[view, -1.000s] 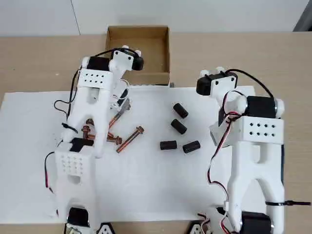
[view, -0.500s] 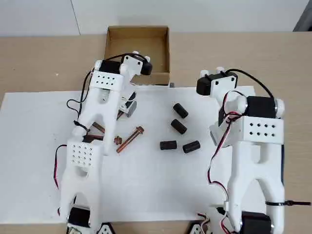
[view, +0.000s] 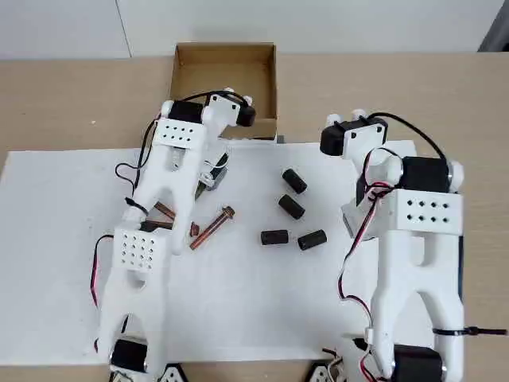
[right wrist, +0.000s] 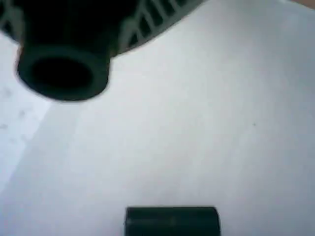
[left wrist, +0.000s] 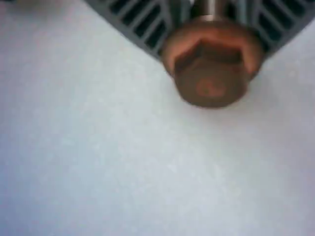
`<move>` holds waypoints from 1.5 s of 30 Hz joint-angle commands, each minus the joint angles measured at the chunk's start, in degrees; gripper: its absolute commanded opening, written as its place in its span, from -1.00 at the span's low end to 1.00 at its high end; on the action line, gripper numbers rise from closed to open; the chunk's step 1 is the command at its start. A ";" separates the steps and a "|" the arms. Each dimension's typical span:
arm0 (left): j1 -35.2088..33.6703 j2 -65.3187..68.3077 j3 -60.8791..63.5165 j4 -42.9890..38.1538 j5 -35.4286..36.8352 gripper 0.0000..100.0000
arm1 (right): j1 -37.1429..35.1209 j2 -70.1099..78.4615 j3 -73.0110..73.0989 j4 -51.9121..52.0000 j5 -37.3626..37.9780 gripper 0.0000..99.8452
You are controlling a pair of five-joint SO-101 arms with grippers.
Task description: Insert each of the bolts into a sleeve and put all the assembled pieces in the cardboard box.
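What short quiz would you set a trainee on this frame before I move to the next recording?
1. True or false: the cardboard box already holds an assembled piece.
2. What is in the left gripper? A) a bolt B) a sleeve C) nothing
3. How many black sleeves lie loose on the white sheet in the high view?
Key: 1. False; the box is empty. 2. A; the bolt head shows between its jaws in the left wrist view. 3. Four.
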 commanded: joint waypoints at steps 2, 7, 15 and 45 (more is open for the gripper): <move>-0.44 0.18 -2.68 0.97 0.09 -0.99 | 0.48 -2.15 -0.62 0.75 -0.35 -0.99; -0.53 -1.58 -5.76 0.97 0.35 -0.99 | 0.22 -3.12 -0.79 0.75 -0.35 -0.99; -0.44 -19.25 -0.66 0.97 1.32 -0.99 | 0.22 -15.69 0.18 1.10 -0.18 -0.99; -0.53 -90.20 63.78 -7.38 8.09 -0.99 | -0.92 -50.33 24.70 -14.02 -16.44 -0.99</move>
